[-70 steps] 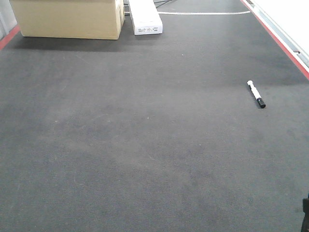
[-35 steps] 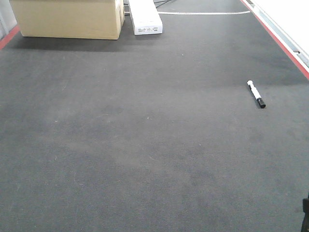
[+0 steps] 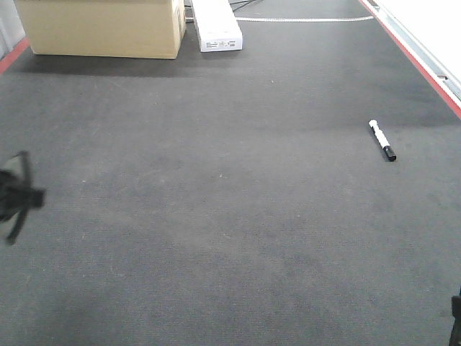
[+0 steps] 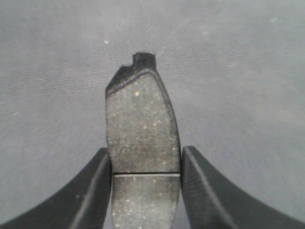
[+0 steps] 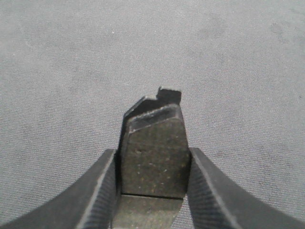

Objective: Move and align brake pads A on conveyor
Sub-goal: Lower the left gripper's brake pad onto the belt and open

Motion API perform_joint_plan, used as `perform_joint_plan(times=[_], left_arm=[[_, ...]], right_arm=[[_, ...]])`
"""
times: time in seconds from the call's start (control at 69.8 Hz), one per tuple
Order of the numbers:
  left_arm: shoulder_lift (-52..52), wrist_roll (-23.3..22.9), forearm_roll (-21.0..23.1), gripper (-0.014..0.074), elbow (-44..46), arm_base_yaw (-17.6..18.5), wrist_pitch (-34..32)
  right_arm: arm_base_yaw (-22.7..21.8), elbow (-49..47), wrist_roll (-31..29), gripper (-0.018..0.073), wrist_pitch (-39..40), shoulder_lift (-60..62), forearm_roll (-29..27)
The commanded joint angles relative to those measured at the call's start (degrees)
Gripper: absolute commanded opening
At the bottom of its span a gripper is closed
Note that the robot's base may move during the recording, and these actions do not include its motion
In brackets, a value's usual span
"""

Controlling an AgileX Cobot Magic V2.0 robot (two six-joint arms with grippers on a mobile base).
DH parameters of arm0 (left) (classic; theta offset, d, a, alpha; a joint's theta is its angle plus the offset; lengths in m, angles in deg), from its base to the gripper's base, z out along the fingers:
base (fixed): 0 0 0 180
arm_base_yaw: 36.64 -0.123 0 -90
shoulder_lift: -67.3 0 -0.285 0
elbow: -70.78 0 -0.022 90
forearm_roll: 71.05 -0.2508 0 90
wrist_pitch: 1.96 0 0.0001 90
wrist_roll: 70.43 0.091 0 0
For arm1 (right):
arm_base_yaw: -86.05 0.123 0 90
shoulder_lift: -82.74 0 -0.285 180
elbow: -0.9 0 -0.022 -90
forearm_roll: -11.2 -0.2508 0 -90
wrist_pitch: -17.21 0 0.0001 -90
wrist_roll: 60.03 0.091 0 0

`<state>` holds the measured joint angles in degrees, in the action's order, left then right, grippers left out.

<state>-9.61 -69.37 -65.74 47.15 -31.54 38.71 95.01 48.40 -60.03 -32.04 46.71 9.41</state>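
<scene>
In the left wrist view a dark-grey speckled brake pad (image 4: 140, 124) with a cross groove and an end tab sticks out forward, and my left gripper (image 4: 145, 164) is shut on its two long edges. The right wrist view shows a second brake pad (image 5: 155, 152), tab pointing away, with my right gripper (image 5: 153, 164) shut on it. Both pads hang over the rough dark conveyor (image 3: 230, 216). In the front view the left arm is a blurred dark shape (image 3: 16, 194) at the left edge, and a sliver of the right arm (image 3: 456, 317) shows at the bottom right corner.
A white marker pen with a black cap (image 3: 382, 140) lies on the belt at the right. A cardboard box (image 3: 101, 27) and a white box (image 3: 215, 26) stand at the far end. Red edge strips (image 3: 421, 61) run along the belt's sides.
The left arm has come into the front view at the left edge, blurred by motion. The pen, the boxes and the right arm's sliver have not moved.
</scene>
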Motion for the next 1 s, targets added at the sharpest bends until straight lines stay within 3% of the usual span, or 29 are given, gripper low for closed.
perform_joint_plan(times=[0.0,0.358,0.573,0.816,0.988], left_arm=[[-5.6,-0.7,0.4,0.0004,5.5,0.2,-2.7],[-21.4,-1.9,-2.7,0.0022,13.8,0.2,1.3],[-25.7,-2.3,-2.8,0.0027,15.4,0.2,1.0],[-28.8,-5.4,-6.9,0.0043,16.3,0.2,0.7],[-30.4,-5.4,-7.2,0.0055,16.3,0.2,0.0]], right_arm=[[-0.1,-1.7,0.0,-0.0002,4.5,-0.1,0.2],[-0.1,-1.7,0.0,-0.0002,4.5,-0.1,0.2],[-0.1,-1.7,0.0,-0.0002,4.5,-0.1,0.2],[-0.1,-1.7,0.0,-0.0002,4.5,-0.1,0.2],[-0.1,-1.7,0.0,-0.0002,4.4,-0.1,0.2]])
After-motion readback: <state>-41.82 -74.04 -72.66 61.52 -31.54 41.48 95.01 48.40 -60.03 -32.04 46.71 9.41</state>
